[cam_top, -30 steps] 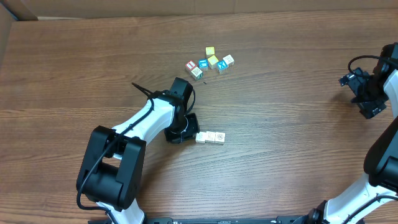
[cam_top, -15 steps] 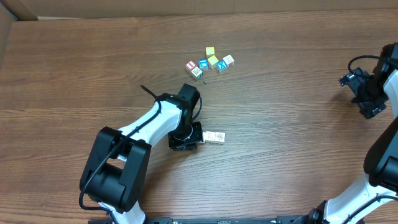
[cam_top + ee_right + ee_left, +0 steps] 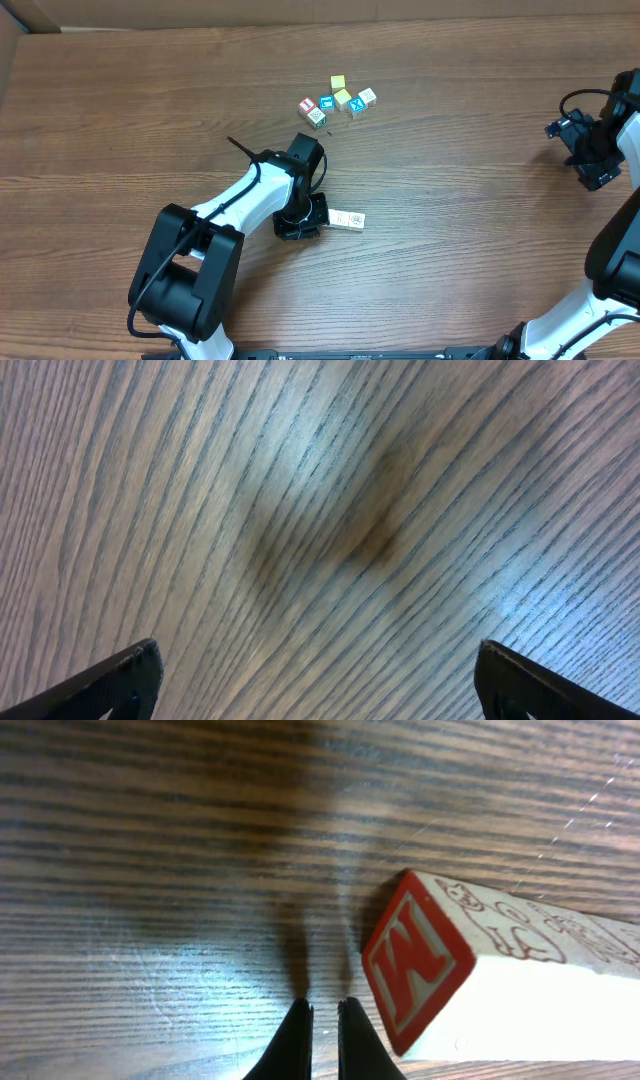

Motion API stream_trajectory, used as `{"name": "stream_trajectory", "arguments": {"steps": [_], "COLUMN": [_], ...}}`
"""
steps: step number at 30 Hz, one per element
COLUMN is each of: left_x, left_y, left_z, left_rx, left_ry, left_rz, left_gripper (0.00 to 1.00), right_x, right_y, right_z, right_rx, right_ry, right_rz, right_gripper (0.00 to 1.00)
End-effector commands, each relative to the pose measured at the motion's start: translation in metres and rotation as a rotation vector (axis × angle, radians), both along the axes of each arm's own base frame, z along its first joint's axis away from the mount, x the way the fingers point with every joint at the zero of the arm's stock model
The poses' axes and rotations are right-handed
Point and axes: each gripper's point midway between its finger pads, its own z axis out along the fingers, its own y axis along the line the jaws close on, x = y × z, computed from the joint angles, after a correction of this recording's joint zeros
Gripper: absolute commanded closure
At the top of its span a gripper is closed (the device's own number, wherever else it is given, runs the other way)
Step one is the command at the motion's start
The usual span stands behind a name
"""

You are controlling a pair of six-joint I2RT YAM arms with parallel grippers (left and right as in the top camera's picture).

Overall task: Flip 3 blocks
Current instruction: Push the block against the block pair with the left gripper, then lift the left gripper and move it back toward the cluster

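A short row of cream blocks [image 3: 346,220] lies on the wooden table at the middle. Two show in the overhead view; the row's left end is hidden under my left gripper [image 3: 318,222]. In the left wrist view the end block [image 3: 500,980] shows a red M face and red drawings on its cream top. My left gripper [image 3: 325,1025] is shut with nothing between its fingertips, which rest low at the table just left of that M face. My right gripper [image 3: 590,150] hovers far off at the right edge, open and empty [image 3: 320,690] over bare wood.
A cluster of other cubes [image 3: 338,100] sits further back, among them yellow-topped ones [image 3: 338,83] and a blue cube with a white X [image 3: 357,108]. Cardboard [image 3: 30,15] borders the table's far left corner.
My left gripper has slid right to the row's left end and now covers the leftmost block. The row has shifted slightly right. The right arm has not moved.
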Motion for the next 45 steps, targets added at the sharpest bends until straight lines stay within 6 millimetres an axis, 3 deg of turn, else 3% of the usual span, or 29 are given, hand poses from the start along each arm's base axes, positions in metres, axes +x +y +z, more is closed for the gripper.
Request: {"name": "stream_trajectory", "arguments": {"steps": [1,6,13,15,22,28,45], "left_x": [-0.004,0.008,0.05,0.059,0.078,0.088,0.097], "left_y": [0.002,0.011,0.02,0.023,0.033,0.029,0.028], "left_z": [0.003,0.023,0.074,0.081,0.082,0.085,0.088], "left_rx": [0.003,0.052,0.118,0.146,0.216,0.199,0.203], "left_ry": [0.008,-0.05,-0.263,-0.309,-0.392,-0.435,-0.479], "left_rz": [-0.005,-0.031,-0.041,-0.035,-0.018,-0.01,-0.038], "left_gripper": [0.96,0.96,0.96,0.96,0.96,0.96,0.96], "right_x": [0.004,0.004,0.004,0.004,0.004,0.004,0.004], "right_y": [-0.004,-0.004,-0.004,-0.004,-0.004,-0.004,-0.004], "right_z": [0.004,0.004,0.004,0.004,0.004,0.004,0.004], "right_rx": [-0.016,-0.016,-0.015,-0.016,-0.016,-0.016,-0.016], "right_ry": [-0.01,-0.01,-0.01,-0.01,-0.01,-0.01,-0.01], "right_rz": [0.001,0.001,0.001,0.001,0.001,0.001,0.001], "right_gripper": [0.0,0.0,0.0,0.0,0.0,0.0,0.0]}}
